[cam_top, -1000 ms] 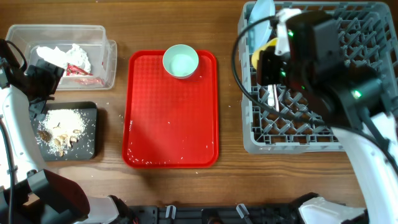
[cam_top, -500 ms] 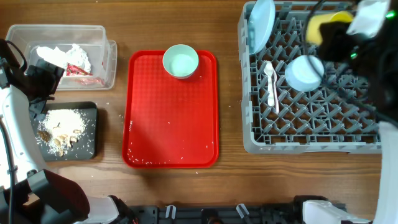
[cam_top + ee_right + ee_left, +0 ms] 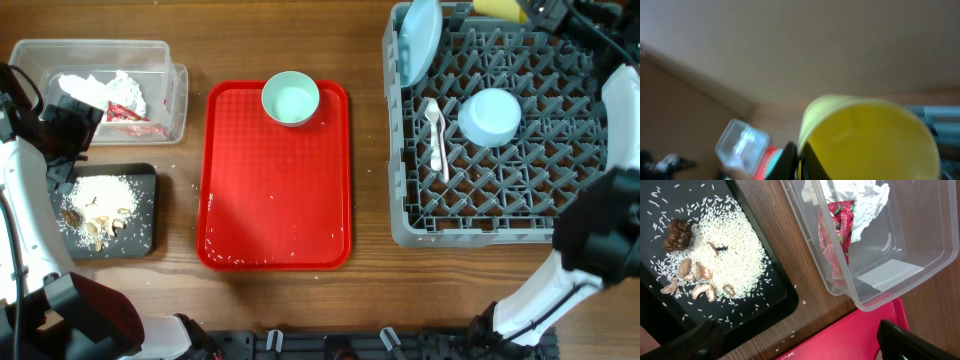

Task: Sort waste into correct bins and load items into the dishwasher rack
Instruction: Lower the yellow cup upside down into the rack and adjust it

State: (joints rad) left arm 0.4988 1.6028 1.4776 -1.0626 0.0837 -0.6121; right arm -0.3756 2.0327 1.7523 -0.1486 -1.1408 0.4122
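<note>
Right wrist view: right fingers (image 3: 791,159) clamp the yellow cup (image 3: 865,140); left fingers (image 3: 910,341) spread wide, empty.

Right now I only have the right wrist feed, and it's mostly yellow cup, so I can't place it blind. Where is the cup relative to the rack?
Observer: Overhead, the yellow cup, held by the right gripper, is at the dishwasher rack's far edge.
Operator: Anything near it in the rack?
Observer: A light blue bowl sits mid-rack, nearer to you than the cup.
Operator: What's left to load?
Observer: The pale green small bowl sits at the far end of the red tray.
</note>
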